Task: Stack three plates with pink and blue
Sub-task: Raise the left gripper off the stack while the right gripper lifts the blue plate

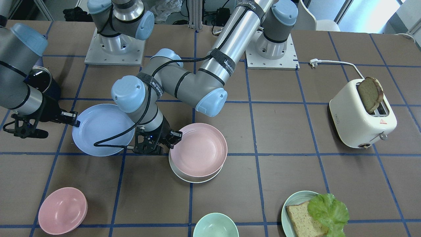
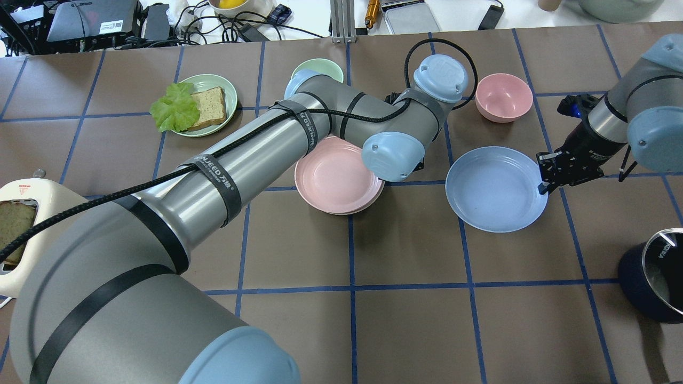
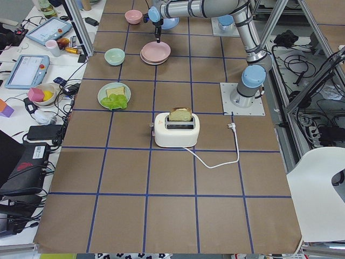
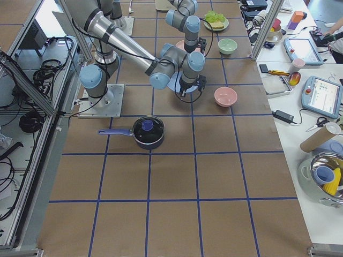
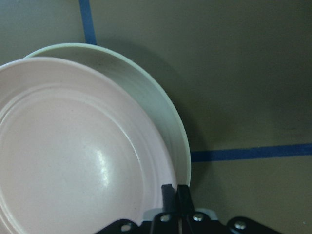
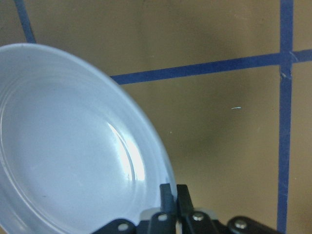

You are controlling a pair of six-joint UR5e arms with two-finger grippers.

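The pale pink plate is held slightly offset just above the cream-white plate near the table's middle. My left gripper is shut on the pink plate's rim; in the left wrist view the fingertips pinch the pink rim over the cream plate. The light blue plate is held in the air, apart to the side. My right gripper is shut on its rim, as the right wrist view shows.
A pink bowl and a pale green bowl stand at the far edge. A green plate with bread and lettuce is beside them. A white toaster stands on my left, a dark pot on my right.
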